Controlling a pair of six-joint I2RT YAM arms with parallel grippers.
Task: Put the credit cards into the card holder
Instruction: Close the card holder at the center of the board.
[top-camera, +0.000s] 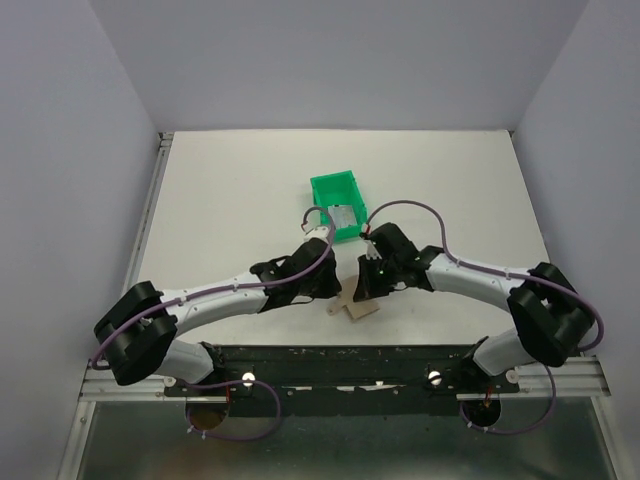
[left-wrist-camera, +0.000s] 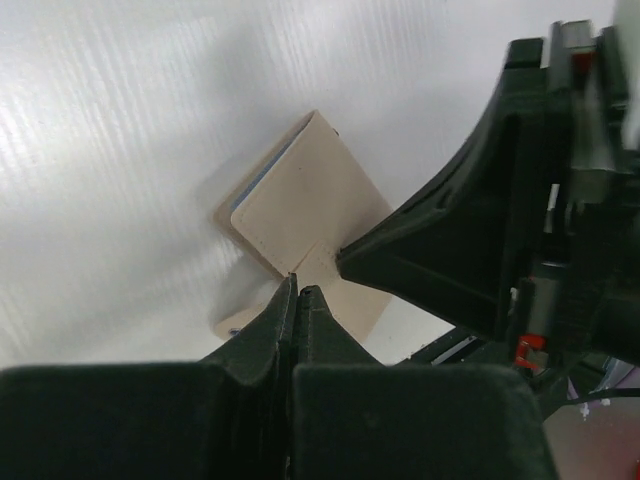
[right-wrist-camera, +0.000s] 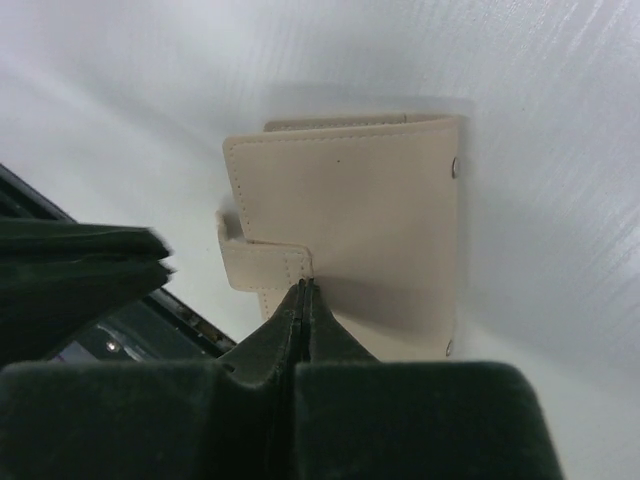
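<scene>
Left hand (left-wrist-camera: 298, 286) pinched shut, right hand (right-wrist-camera: 305, 286) likewise, both tips at closed tan holder (right-wrist-camera: 350, 200) on bench (top-camera: 230, 200), green bin (top-camera: 335, 192) behind

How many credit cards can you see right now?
1: a silver-grey card lying at the near end of the green bin. More may be stacked beneath it or otherwise hidden.
</scene>
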